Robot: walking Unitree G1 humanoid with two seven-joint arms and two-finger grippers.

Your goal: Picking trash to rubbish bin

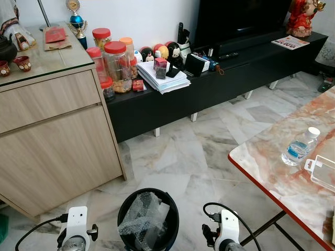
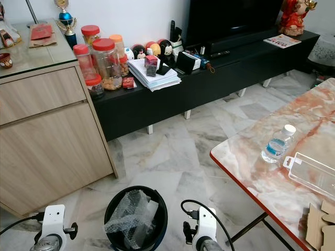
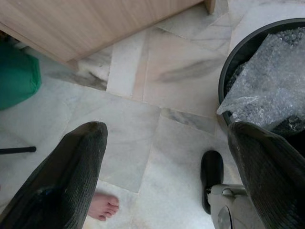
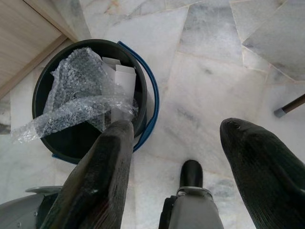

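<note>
Both arms hang low; left gripper [image 3: 167,176], right gripper [image 4: 178,167] fingers spread.

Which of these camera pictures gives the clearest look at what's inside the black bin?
The right wrist view: it looks straight down into the bin, showing bubble wrap and white card. Both eye views show it at the bottom edge, partly cut off. The left wrist view catches just one side.

A light wooden cabinet [image 1: 52,141] stands on the marble floor [image 1: 193,157], touching the end of a long black TV bench [image 1: 220,83]. Red-lidded jars [image 1: 118,65], a paper stack [image 1: 162,78] and small figurines [image 1: 159,51] sit on the bench. A trophy [image 1: 76,21] stands beside the cabinet. A bare foot [image 3: 102,206] rests on the floor.
</note>
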